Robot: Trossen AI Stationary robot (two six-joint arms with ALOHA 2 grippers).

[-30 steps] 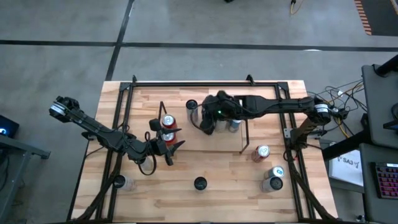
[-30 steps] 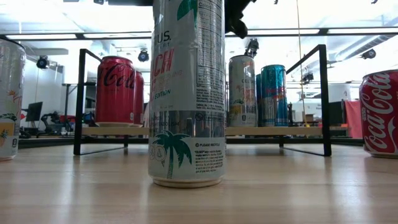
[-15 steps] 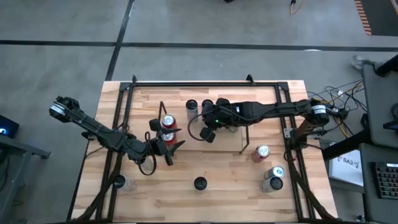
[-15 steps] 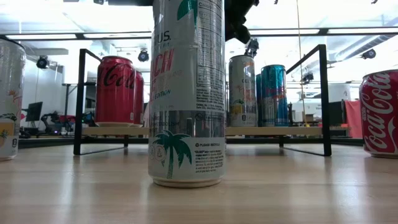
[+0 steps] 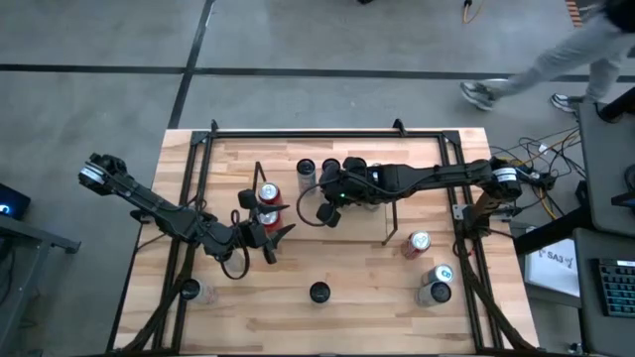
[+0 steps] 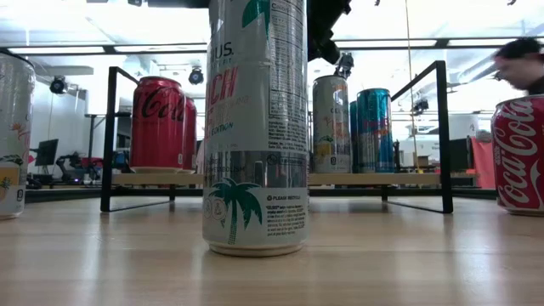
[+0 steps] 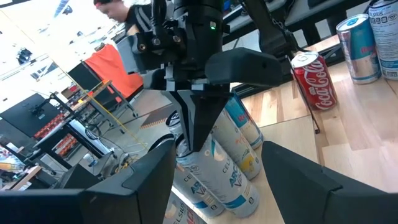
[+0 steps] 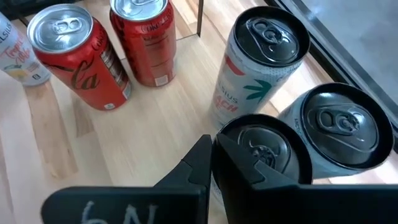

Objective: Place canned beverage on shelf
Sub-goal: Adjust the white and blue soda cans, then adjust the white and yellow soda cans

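Observation:
The shelf (image 5: pixel 389 220), black wire ends on a light wood base, stands mid-table and carries two red cans (image 5: pixel 266 194) at its left end and several slim cans (image 5: pixel 306 171) farther right. In the low view the red cans (image 6: pixel 158 124) and slim cans (image 6: pixel 331 124) stand upright on its base (image 6: pixel 374 179). My right gripper (image 5: pixel 327 213) hangs shut above the slim cans, its tips (image 8: pixel 211 163) over a dark can top (image 8: pixel 264 148), touching its rim. My left gripper (image 5: pixel 268 222) waits open above the shelf's left end, nothing between its fingers (image 7: pixel 298 180).
Loose cans stand on the table: a tall white one (image 6: pixel 255 127) near the front middle (image 5: pixel 318 292), a red cola can (image 5: pixel 415 243), two slim cans (image 5: pixel 437 285) at the near right, one (image 5: pixel 189 290) at the near left. A person (image 5: pixel 556 59) walks beyond the far right corner.
My right gripper has sunk a little and drawn toward the table's near edge over the slim cans, staying shut. A person has walked into view beyond the far right corner.

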